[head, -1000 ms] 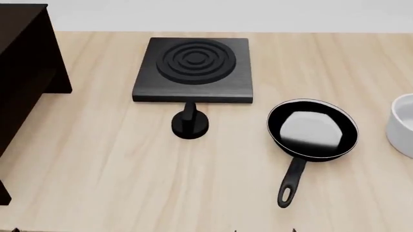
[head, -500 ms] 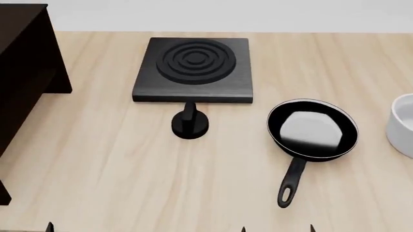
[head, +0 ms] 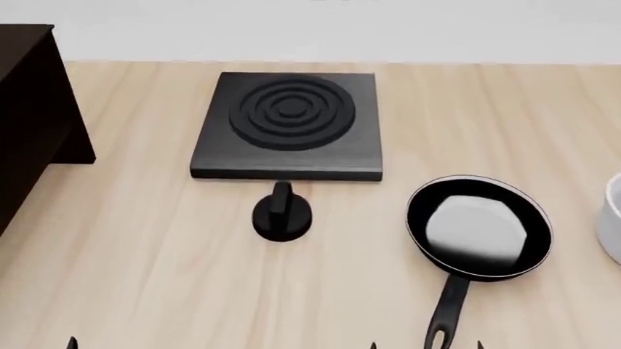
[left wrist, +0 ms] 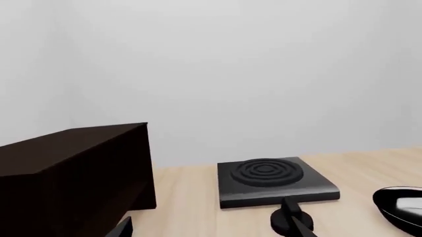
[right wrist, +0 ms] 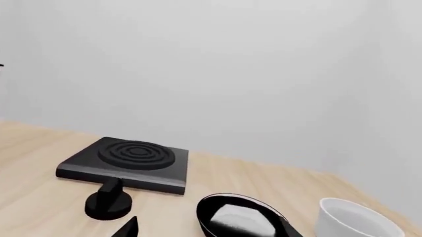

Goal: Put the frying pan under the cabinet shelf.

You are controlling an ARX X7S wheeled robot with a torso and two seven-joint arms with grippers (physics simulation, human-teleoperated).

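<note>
The frying pan (head: 479, 227), black with a pale grey base, lies flat on the wooden table with its long handle (head: 446, 309) toward me. In the right wrist view the frying pan (right wrist: 237, 219) shows just ahead between the fingertips of my right gripper (right wrist: 209, 231), which is open and apart from it. The cabinet shelf (head: 29, 123), very dark brown, stands at the far left. It also fills the left side of the left wrist view (left wrist: 72, 177). My left gripper (left wrist: 211, 231) is open and empty. Only fingertips (head: 73, 343) show in the head view.
A square black burner plate (head: 286, 123) with concentric rings sits at the back middle, with a small round black knob (head: 281, 214) in front of it. A white pot (head: 613, 225) is cut off by the right edge. Bare wood lies between the knob and the cabinet shelf.
The head view has shifted, so everything on the table sits lower in the frame and the pan's handle reaches the bottom edge. Gripper fingertips have crept into the bottom edge.
</note>
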